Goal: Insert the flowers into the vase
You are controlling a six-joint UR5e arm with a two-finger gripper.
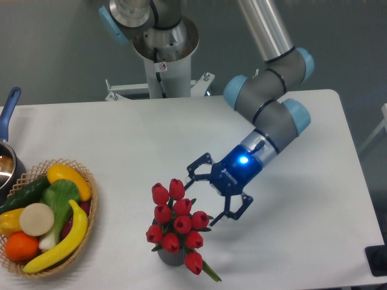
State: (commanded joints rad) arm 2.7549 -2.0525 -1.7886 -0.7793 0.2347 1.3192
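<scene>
The flowers (176,225), a bunch of red tulips with green stems and leaves, stand upright in the vase (172,258), a small dark grey ribbed cylinder near the table's front edge. Only the vase's lower part shows beneath the buds. My gripper (208,193) is open, just up and to the right of the bunch. Its dark fingers are spread wide with nothing between them. A small gap separates the fingertips from the nearest buds.
A wicker basket (92,208) of fruit and vegetables sits at the front left. A metal pot with a blue handle (9,104) stands at the left edge. The arm's base (163,54) rises behind the white table (133,139).
</scene>
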